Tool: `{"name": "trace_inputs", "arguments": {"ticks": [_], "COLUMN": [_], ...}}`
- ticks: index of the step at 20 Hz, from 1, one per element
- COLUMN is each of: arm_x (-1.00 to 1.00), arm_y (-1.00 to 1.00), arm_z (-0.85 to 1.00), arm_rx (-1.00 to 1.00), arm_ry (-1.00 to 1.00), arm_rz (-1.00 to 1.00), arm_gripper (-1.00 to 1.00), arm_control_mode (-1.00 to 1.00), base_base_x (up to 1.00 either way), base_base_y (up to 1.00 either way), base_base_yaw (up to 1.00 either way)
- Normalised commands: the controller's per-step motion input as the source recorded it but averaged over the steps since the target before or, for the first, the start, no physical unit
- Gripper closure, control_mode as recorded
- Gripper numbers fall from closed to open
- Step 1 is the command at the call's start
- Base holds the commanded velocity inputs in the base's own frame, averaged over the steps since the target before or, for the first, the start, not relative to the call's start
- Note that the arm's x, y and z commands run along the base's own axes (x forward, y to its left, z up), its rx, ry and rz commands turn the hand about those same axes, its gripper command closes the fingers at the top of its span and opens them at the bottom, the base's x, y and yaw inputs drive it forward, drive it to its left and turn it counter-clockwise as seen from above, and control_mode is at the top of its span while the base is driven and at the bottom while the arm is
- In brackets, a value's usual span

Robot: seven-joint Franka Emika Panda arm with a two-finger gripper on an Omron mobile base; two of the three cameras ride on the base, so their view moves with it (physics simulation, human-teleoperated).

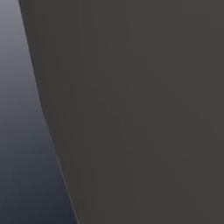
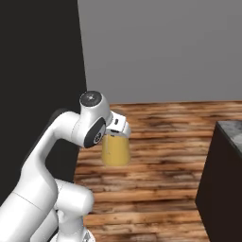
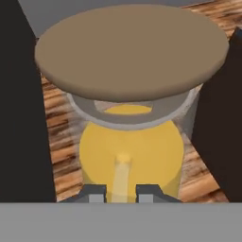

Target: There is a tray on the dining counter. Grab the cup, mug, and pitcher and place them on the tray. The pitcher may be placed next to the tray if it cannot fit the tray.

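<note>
One item, the tapered orange-yellow pitcher with its round tan cork-like lid, hangs clenched in your gripper above the wooden plank floor, so setting it down remains.

The pitcher hides its top behind the arm's wrist.

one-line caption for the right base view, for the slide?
The arm carries the orange-yellow pitcher in its hand above the wood floor, with a dark counter at right.
</note>
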Motion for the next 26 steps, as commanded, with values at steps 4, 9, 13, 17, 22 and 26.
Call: {"name": "trace_inputs", "arguments": {"ticks": [4,9,13,17,22,26], "arm_x": [0.00,0.00,0.00,0.00,0.00,0.00], "arm_y": [0.00,0.00,0.00,0.00,0.00,0.00], "arm_z": [0.00,0.00,0.00,0.00,0.00,0.00], "arm_rx": [0.00,0.00,0.00,0.00,0.00,0.00], "arm_ry": [0.00,0.00,0.00,0.00,0.00,0.00], "arm_rz": [0.00,0.00,0.00,0.00,0.00,0.00], "arm_gripper": [1.00,1.00,1.00,1.00,1.00,1.00], "arm_control_mode": [1.00,1.00,1.00,1.00,1.00,1.00], "base_base_x": [1.00,1.00,1.00,1.00,0.89,0.78], "base_base_y": [0.67,0.81,0.55,0.45,0.46,0.35], "base_base_yaw": [-0.31,-0.28,-0.35,-0.46,-0.49,-0.54]}}
